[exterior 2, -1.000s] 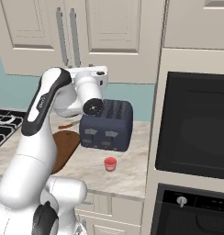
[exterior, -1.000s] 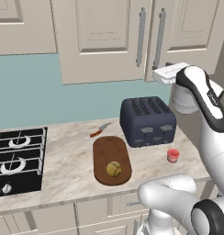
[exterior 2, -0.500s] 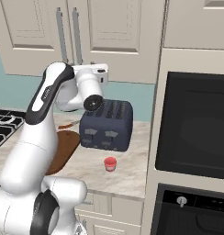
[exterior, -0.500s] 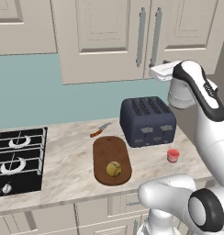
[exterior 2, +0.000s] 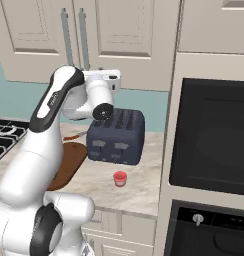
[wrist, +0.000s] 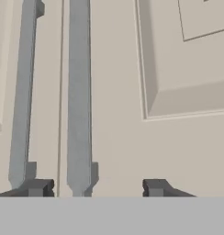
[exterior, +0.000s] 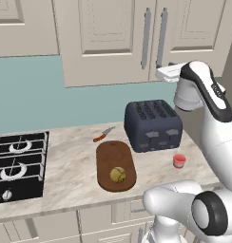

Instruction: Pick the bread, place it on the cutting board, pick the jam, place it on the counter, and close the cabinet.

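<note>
L base view
- change vs 1 s back: my hand w/ fingers (exterior: 159,71) sits a touch higher, elbow swung; nothing on the tabletop (exterior: 70,166) moved.
- cabinet (exterior: 108,42): right door slightly open then, both doors look flush now, no gap seen.
- meaning: close step looks done or nrly so; prob. only a last push or a back-off left.
- bread (exterior: 118,174): on the cutting board (exterior: 108,154), near its front end.
- jam (exterior: 179,161): standing on tabletop, front-right of toaster (exterior: 153,125), apart from it.
- count: 1 bread, 1 board, 1 jam, 1 toaster, 1 knife (exterior: 103,134), 2 bar handles (exterior: 146,38).

R base view
- hand: up by the cabinet's (exterior 2: 129,30) lower edge, above the toaster (exterior 2: 116,136).
- jam (exterior 2: 120,178): alone on tabletop, upright.
- cutting board (exterior 2: 69,162): partly behind my arm.
- count: 2 handles (exterior 2: 84,40), side by side.

Hand view
- fingers (wrist: 38,187): spread wide, holding nothing.
- handles: 2 bars; the right one (wrist: 79,92) runs betw. my tips, the left one (wrist: 23,92) just outside them.
- door seam: thin straight line betw. the bars, so shut as far as I can tell.
- contact w/ door: can't tell.
</note>
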